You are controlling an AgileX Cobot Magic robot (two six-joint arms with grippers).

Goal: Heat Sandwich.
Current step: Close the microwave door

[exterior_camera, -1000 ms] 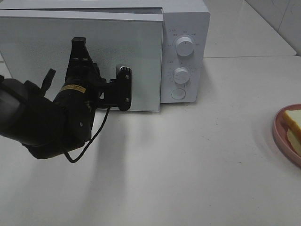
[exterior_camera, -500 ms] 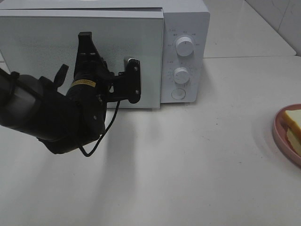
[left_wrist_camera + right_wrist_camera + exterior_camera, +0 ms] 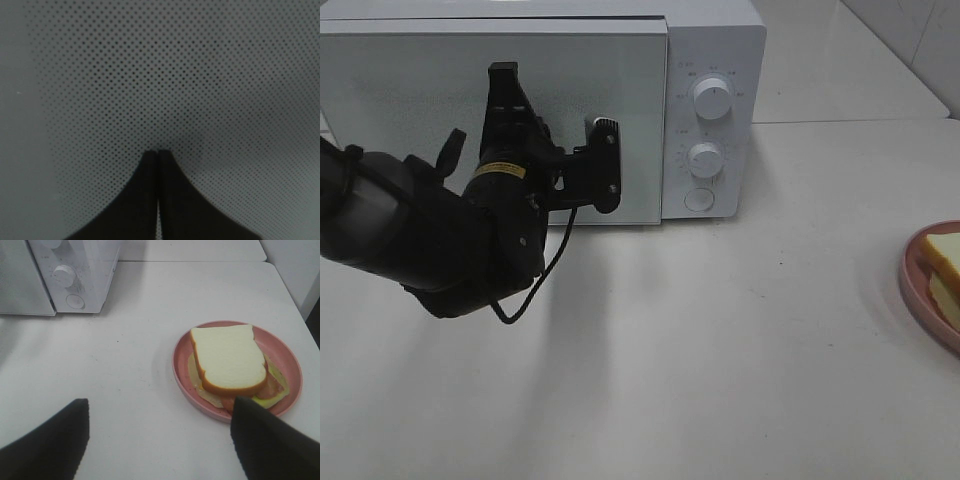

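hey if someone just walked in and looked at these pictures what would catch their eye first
Probably the big black left arm in front of the white microwave, its left gripper shut, fingertips right up against the dotted glass of the microwave door. Next, the sandwich on a pink plate far off at the table's right edge, with the open right gripper hanging above the table near it, holding nothing.

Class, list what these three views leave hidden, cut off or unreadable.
- Microwave interior: its door hides it in every view.
- Dial labels: too small, high view.
- Sandwich and pink plate: cut by the high view's right edge.
- Left tool contact with the door: high view blocked by the arm.
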